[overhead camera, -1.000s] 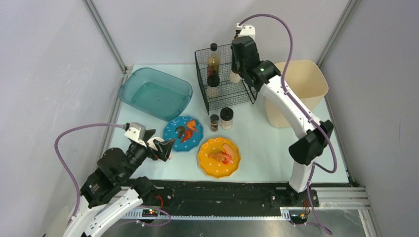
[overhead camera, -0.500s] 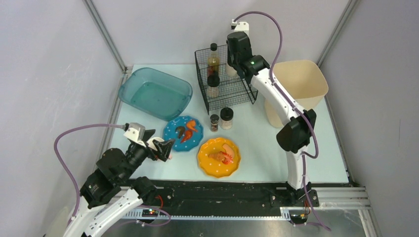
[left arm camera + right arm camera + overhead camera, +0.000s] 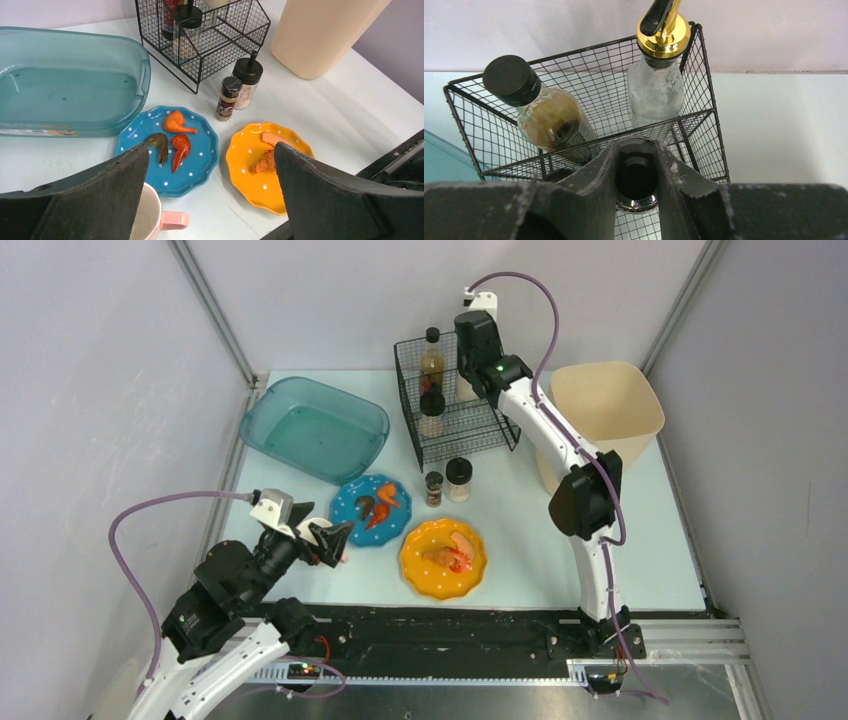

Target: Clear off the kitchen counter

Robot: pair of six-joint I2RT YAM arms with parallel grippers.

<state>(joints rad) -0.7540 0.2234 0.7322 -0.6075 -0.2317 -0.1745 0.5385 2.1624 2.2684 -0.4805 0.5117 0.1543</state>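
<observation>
Now the right gripper (image 3: pixel 636 155) clamps a bottle (image 3: pixel 636 189) in the wire rack (image 3: pixel 589 75). The left gripper (image 3: pixel 211 150) hangs wide apart.

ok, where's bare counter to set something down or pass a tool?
Biggest bare patch: front right of the counter, between the orange plate and the beige bin. Narrow strip between the teal tub and the wire rack. Crowded mid-left: blue plate, orange plate and two shakers sit close together.

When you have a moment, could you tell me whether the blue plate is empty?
No, the blue plate holds three pieces of food.
</observation>
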